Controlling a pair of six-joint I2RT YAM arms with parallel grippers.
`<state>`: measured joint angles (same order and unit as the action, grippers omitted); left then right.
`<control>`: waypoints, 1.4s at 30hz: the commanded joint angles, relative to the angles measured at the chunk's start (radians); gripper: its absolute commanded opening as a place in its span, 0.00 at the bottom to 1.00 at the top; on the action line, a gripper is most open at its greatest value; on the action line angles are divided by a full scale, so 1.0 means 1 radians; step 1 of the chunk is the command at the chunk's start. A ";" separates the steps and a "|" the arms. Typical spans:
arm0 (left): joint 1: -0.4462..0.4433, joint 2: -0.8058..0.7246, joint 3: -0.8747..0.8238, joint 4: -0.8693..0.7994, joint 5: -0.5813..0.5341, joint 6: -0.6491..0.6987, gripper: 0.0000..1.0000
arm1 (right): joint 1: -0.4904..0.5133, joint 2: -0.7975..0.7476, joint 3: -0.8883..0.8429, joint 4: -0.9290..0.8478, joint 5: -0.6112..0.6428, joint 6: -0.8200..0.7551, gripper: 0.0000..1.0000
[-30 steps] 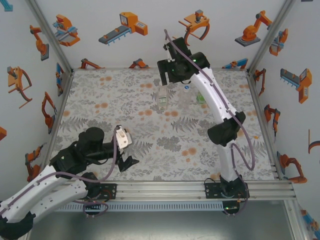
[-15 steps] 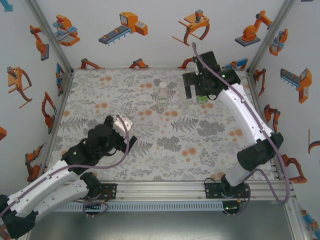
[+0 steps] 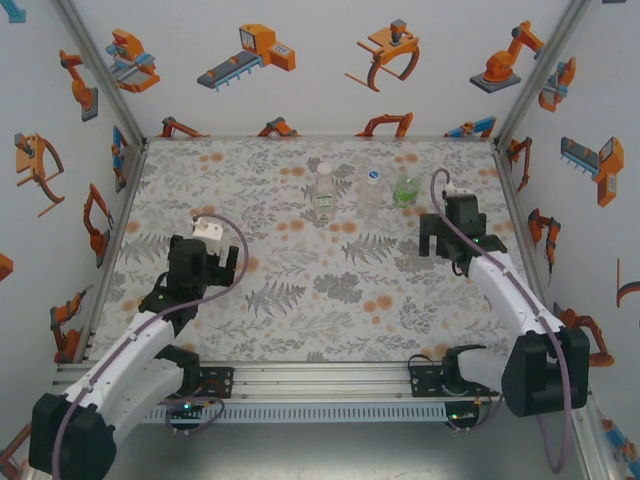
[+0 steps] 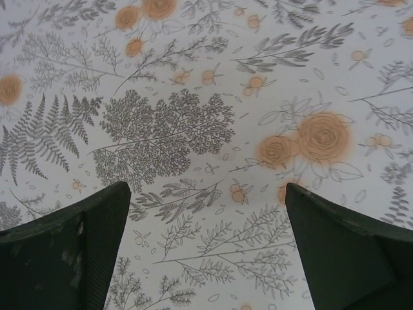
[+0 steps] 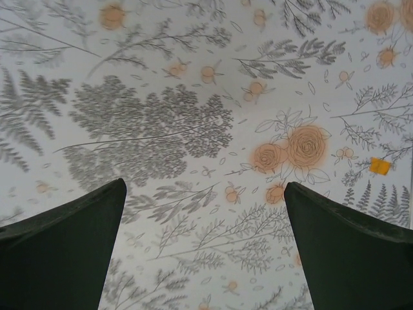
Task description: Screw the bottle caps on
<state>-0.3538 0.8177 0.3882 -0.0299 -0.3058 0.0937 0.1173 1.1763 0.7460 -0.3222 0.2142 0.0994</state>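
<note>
Three bottles stand in a row at the back middle of the table. The one with the white-and-green label (image 3: 324, 197) has a white cap (image 3: 324, 170) on top. The plain bottle (image 3: 371, 198) carries a bluish cap (image 3: 373, 175). The green-labelled bottle (image 3: 404, 191) is at the left of the row. My right gripper (image 3: 445, 250) (image 5: 204, 187) hangs open over bare cloth, nearer than the green bottle and to its right. My left gripper (image 3: 205, 268) (image 4: 206, 194) is open too, pointing down at the cloth on the left, far from the bottles.
A floral cloth (image 3: 330, 300) covers the table, with walls on three sides and a metal rail (image 3: 330, 375) along the near edge. A small orange-yellow square (image 5: 380, 166) lies on the cloth, at the right in the right wrist view.
My right arm has pulled away from the bottles, toward the near right, and lowered. My left arm has swung left and turned its gripper down at the cloth.
</note>
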 commanded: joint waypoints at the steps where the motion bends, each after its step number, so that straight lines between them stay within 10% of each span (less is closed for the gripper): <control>1: 0.069 0.029 -0.050 0.200 0.080 -0.024 0.97 | -0.054 -0.019 -0.105 0.264 -0.019 -0.038 0.99; 26: 0.351 0.725 -0.048 1.001 0.433 -0.085 0.97 | -0.241 0.317 -0.307 1.062 -0.343 0.004 0.99; 42: 0.359 0.721 0.008 0.883 0.392 -0.110 0.97 | -0.180 0.361 -0.381 1.220 -0.142 0.007 0.99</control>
<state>0.0010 1.5425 0.3794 0.8440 0.0898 0.0029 -0.0692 1.5318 0.3710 0.8478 0.0460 0.1074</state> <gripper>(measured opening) 0.971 0.992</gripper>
